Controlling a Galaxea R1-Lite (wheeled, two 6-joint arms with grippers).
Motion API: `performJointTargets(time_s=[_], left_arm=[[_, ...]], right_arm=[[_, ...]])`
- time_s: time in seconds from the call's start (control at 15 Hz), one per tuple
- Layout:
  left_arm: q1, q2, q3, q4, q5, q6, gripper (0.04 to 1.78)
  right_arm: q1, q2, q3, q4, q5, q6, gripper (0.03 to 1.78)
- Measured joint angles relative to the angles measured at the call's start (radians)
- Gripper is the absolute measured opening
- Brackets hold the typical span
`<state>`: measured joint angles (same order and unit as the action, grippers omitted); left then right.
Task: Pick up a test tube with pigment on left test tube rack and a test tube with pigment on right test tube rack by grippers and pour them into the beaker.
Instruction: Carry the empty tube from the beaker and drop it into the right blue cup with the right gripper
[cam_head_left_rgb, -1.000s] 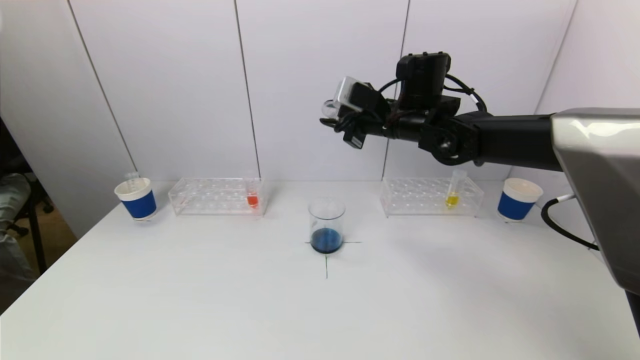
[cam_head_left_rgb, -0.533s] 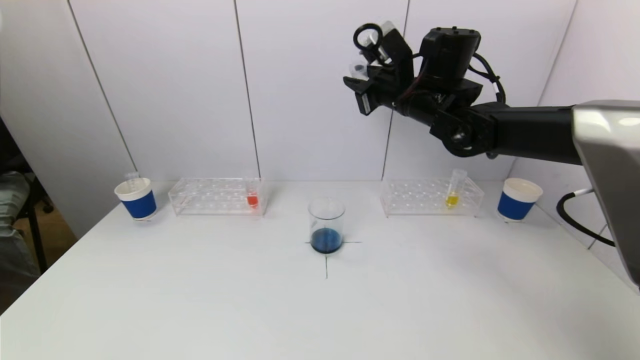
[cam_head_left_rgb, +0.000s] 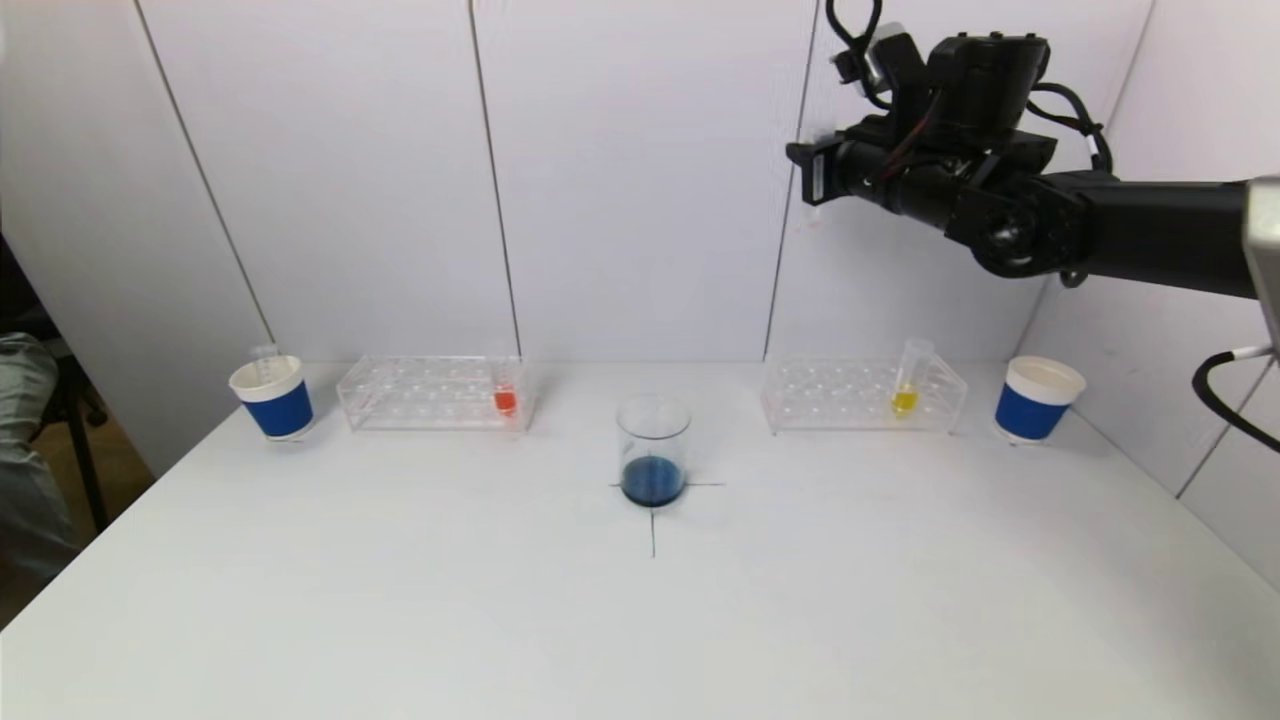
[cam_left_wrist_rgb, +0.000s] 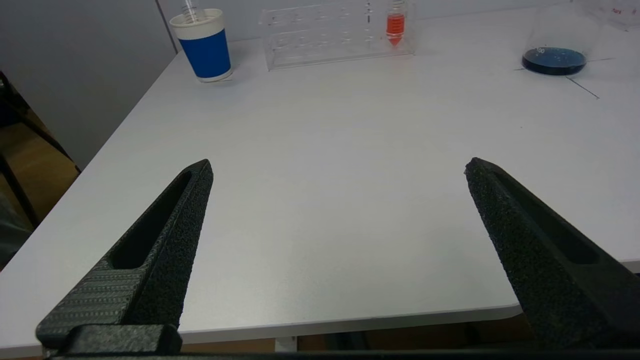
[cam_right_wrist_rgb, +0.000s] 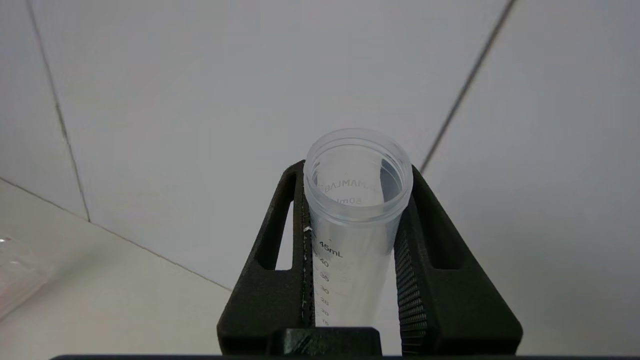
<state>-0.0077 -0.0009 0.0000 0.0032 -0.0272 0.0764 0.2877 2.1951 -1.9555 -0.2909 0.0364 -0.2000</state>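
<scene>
My right gripper (cam_head_left_rgb: 812, 178) is high above the right rack (cam_head_left_rgb: 862, 395), near the back wall. In the right wrist view it (cam_right_wrist_rgb: 357, 171) is shut on an empty clear test tube (cam_right_wrist_rgb: 356, 235) with its open mouth facing up and towards the camera. The beaker (cam_head_left_rgb: 653, 450) stands at the table's centre mark and holds dark blue liquid. The left rack (cam_head_left_rgb: 430, 392) holds a tube of orange pigment (cam_head_left_rgb: 505, 392). The right rack holds a tube of yellow pigment (cam_head_left_rgb: 906, 380). My left gripper (cam_left_wrist_rgb: 337, 167) is open and empty above the table's front left edge.
A blue-and-white paper cup (cam_head_left_rgb: 272, 397) with an empty tube in it stands left of the left rack. Another such cup (cam_head_left_rgb: 1038, 398) stands right of the right rack. The white wall is close behind the racks.
My right arm has risen and swung to the right, away from above the beaker, still holding the empty tube. Everything on the table has stayed put.
</scene>
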Motion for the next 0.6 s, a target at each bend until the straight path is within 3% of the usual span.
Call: performJointTargets(time_s=[0.2, 0.6], left_arm=[[0.0, 0.0, 0.0, 0.0, 0.0, 0.0, 1.76], [0.0, 0.0, 0.0, 0.0, 0.0, 0.0, 1.76]], right_arm=[[-0.051, -0.015, 0.004, 0.003, -0.008, 0.054, 0.51], [-0.173, -0.042, 0.018, 0.007, -0.01, 0.096, 0.51]])
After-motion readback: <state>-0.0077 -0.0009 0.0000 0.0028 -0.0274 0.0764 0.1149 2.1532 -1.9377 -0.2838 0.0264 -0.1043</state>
